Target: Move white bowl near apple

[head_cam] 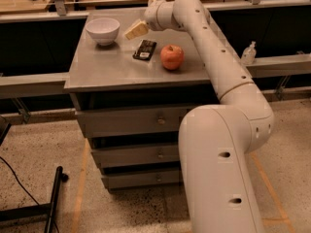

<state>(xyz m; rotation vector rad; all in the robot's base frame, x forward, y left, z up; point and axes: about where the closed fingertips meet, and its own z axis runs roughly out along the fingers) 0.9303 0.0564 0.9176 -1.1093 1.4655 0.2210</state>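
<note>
The white bowl [102, 30] stands upright at the back left of the grey cabinet top [97, 67]. The red-orange apple [172, 57] sits toward the right of the top, well apart from the bowl. My gripper [134, 30] hangs over the back middle of the top, just right of the bowl and pointing toward it, not touching it. It holds nothing that I can see.
A flat black packet [145, 49] lies between the bowl and the apple. The cabinet has drawers below. A rail runs behind and beside it, with a small bottle [248, 54] at the right. A black stand leg [52, 198] lies on the floor at lower left.
</note>
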